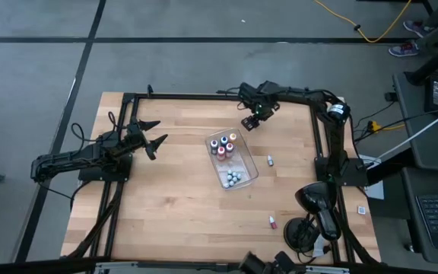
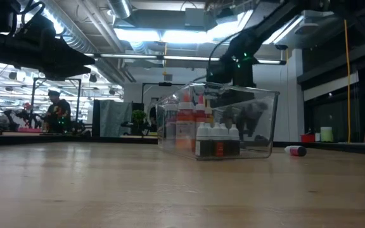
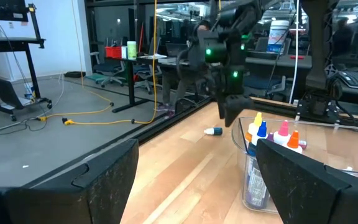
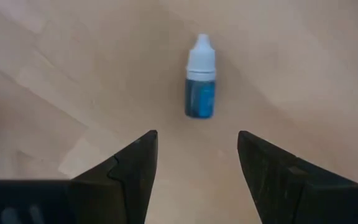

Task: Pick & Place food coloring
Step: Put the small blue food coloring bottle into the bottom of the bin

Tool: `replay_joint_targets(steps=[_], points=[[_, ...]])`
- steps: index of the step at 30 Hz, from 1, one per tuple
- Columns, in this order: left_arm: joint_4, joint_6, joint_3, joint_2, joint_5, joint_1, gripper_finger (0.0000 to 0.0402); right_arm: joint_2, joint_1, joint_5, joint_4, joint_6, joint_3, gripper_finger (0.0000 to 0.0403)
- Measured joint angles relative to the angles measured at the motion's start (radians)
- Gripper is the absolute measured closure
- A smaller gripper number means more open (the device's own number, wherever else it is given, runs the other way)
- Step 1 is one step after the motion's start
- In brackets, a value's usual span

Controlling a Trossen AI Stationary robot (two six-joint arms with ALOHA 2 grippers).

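One blue food coloring bottle [image 4: 199, 78] seen lying on the wooden table [image 1: 166, 198] just ahead of the right gripper [image 4: 196, 163], fingers spread wide above it, several bottles [image 1: 224, 146] held in the clear tray [image 1: 251, 173] nearby, left gripper [image 1: 153, 135] parked open, well apart from the tray.

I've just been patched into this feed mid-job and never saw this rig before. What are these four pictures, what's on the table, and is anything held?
Two dark robot arms work at a wooden table. One picture looks straight down, one looks level across the tabletop, and two come from the wrists. A clear rectangular plastic tray holds small light-capped dropper bottles. Two more bottles lie loose on the wood. The right gripper hovers open over a small blue bottle lying on the table, holding nothing. The left gripper waits open, empty, left of the tray.
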Motion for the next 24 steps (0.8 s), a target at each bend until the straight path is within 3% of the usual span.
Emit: replay_joint_targets(steps=[13,24], points=[[0.0,0.0,0.0,0.0,0.0,0.0,0.0082,0.001,-0.024,-0.013,0.174,-0.108,-0.088,0.018],[0.0,0.0,0.0,0.0,0.0,0.0,0.0082,0.043,-0.027,-0.03,0.194,-0.104,-0.094,0.0181]])
